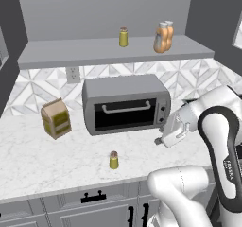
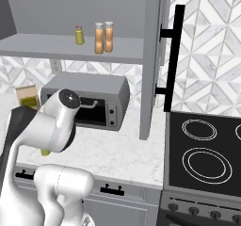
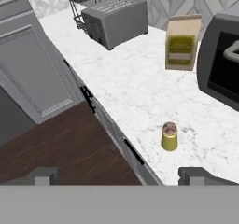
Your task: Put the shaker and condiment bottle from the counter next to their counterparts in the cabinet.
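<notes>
Small yellow-green shaker [image 1: 114, 160] stands upright on marble bench [image 1: 42, 160] near front edge, in front of toaster oven [image 1: 125, 104]. Robot jaws wide open, holding nothing. Two orange bottles [image 1: 162, 37] & twin shaker [image 1: 123, 37] on cabinet shelf [image 1: 71, 53].

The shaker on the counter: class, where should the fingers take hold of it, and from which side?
Grip the shaker around its yellow-green body, below the brownish cap, coming down from above or from the counter's front edge. It stands upright and alone, with bare marble around it.
</notes>
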Motion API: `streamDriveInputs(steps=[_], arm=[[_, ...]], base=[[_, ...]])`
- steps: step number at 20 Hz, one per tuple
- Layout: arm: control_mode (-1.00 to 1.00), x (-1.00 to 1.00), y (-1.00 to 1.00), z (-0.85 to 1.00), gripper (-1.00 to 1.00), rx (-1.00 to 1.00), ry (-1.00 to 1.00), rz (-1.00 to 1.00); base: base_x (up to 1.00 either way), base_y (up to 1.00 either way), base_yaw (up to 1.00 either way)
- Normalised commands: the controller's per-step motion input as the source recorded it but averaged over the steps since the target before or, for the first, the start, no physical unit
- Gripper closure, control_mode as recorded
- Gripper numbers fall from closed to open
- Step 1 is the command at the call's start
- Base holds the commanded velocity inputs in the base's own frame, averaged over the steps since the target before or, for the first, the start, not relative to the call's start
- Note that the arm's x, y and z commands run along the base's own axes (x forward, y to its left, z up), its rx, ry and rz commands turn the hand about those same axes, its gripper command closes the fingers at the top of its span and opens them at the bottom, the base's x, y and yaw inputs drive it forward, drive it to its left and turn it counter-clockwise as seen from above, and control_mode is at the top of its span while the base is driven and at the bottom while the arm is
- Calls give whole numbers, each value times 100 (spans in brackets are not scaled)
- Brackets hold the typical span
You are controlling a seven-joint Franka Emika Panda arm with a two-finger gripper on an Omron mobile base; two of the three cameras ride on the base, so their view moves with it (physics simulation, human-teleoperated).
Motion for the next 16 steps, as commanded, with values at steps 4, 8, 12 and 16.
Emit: streamDriveInputs(steps=[4,8,12,16], arm=[[-100,0,2,-58,-100,-13,-18,-3],[-100,0,3,-39,-100,-9,-14,-1],[-100,-1,1,-18,-100,-4,-12,0],[-100,-5,11,-20,-100,0,-13,-4]], base=[[0,0,0],[0,0,0],[0,0,0],[0,0,0]])
